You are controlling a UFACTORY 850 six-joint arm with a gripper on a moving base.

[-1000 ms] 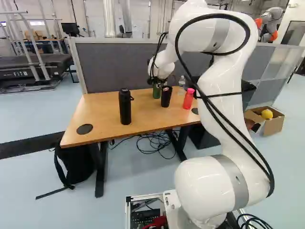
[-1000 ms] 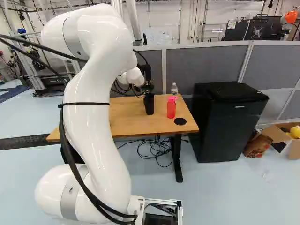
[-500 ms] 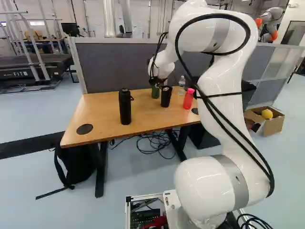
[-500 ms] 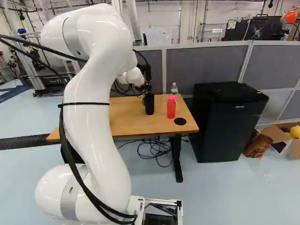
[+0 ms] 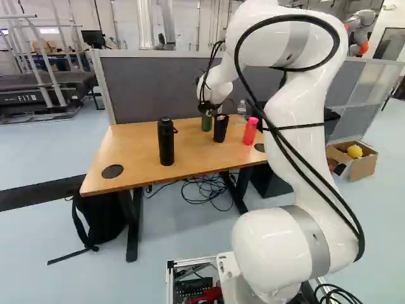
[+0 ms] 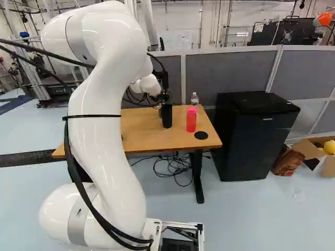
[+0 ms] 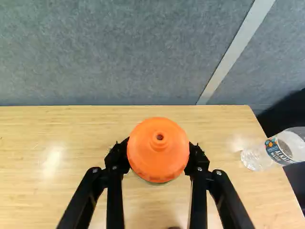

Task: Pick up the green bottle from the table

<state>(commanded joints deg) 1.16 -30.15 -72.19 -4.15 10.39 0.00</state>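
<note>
Left base view, I log: black flask point(image 5: 166, 142), upright, left of centre; black tumbler point(image 5: 220, 128) above centre; red bottle point(image 5: 250, 132) to its right; black backpack point(image 5: 101, 218), lower left; cardboard box point(image 5: 364, 167), right. Right base view, I log: clear water bottle point(image 6: 194, 99), above centre; black mini fridge point(image 6: 254, 138), right of centre.

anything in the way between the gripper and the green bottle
Nothing visible stands between them: the gripper has its fingers against the orange cap of the green bottle from both sides. The black tumbler stands close beside the bottle, not between it and the gripper.
</note>
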